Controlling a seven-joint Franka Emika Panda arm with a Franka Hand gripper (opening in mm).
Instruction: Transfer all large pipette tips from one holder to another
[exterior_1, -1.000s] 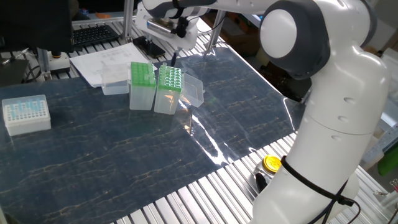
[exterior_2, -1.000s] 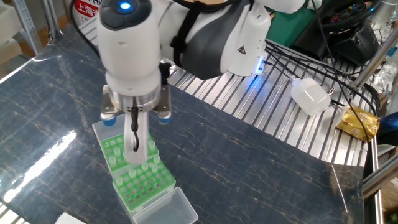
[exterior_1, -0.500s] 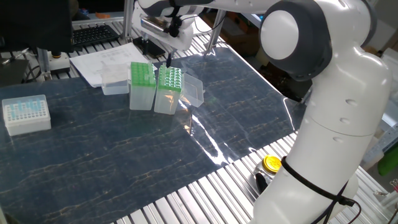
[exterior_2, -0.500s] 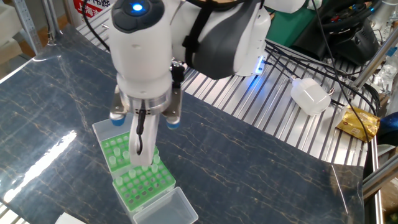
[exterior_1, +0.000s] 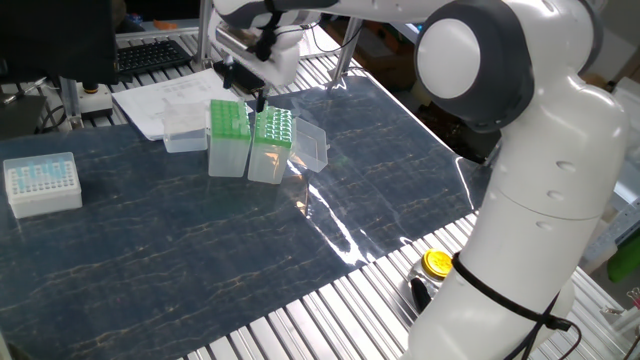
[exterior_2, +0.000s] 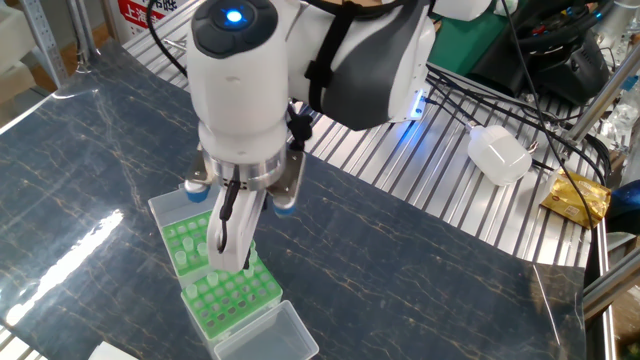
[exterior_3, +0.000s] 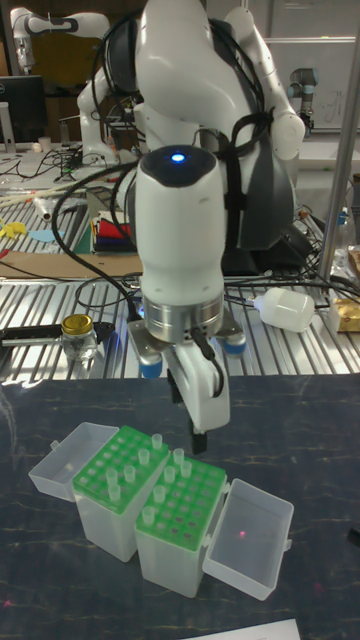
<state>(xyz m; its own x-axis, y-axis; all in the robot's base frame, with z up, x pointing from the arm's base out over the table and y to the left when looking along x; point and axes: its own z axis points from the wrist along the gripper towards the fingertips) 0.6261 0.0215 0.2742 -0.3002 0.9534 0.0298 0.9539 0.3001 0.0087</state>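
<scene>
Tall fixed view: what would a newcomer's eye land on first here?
The big white arm fills the upper frame, a blue light glowing on its wrist, its gripper hanging just above two green racks that stand side by side with clear lids flipped open. Pale pipette tips stick up from both racks.

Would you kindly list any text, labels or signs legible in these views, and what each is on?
Red-and-white sign behind the table: characters too cut off and blurred to read.
Printed sheets beside the racks: print too small to read.
Warning triangle on the arm: a symbol, no words.
Nothing else legible.
</scene>
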